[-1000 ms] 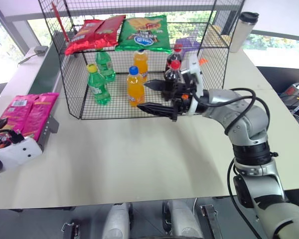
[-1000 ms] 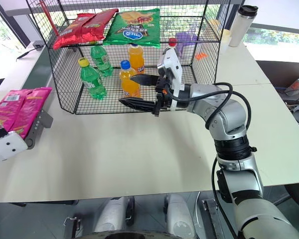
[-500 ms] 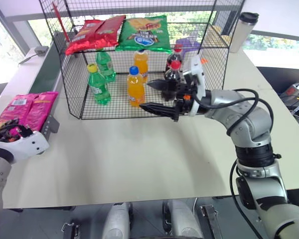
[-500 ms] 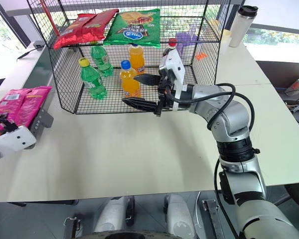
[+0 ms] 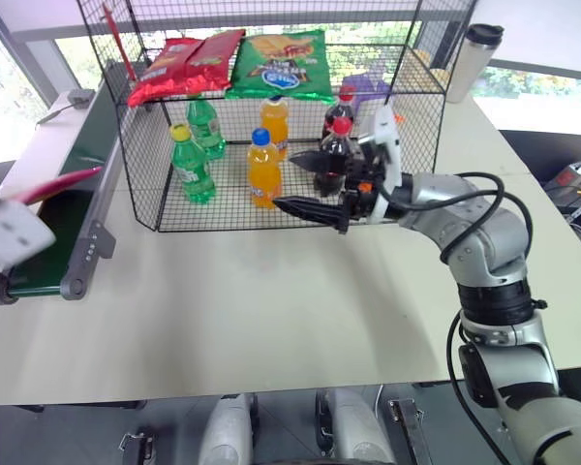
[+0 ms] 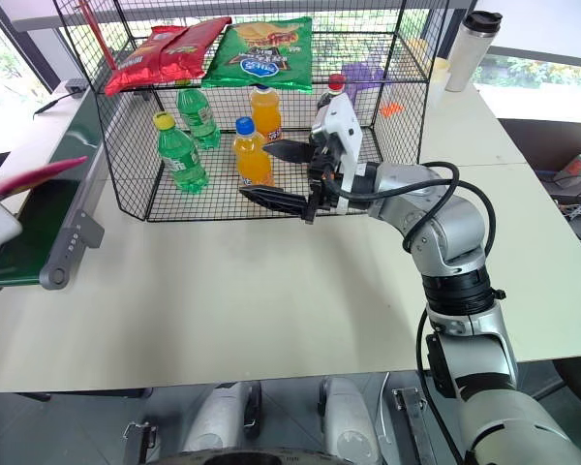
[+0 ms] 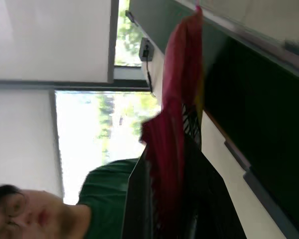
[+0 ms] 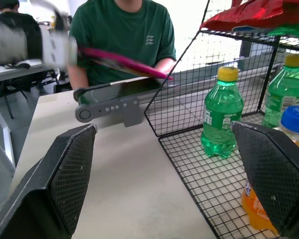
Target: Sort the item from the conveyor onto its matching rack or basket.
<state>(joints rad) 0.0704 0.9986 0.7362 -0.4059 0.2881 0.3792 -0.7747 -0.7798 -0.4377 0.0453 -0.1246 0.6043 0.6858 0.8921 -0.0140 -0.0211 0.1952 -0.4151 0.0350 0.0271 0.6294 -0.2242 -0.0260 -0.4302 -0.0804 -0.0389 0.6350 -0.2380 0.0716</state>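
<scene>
My head's two eyes looked down over the same table (image 5: 271,310). My wrist cameras sat close, each facing along its fingers toward the conveyor (image 8: 114,97).

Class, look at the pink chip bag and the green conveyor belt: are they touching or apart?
Apart. The right wrist view shows the pink chip bag held in the air by the left gripper, with a plain gap above the conveyor.

The right arm (image 5: 479,247) is built of rounded silver-grey segments joined by black ribbed collars, with a black cable looping loosely along it. Its wrist carries a white housing with a small orange mark. The right gripper (image 5: 305,186) has two black, tapered fingers (image 8: 65,181) whose inner faces are cross-hatched.
</scene>
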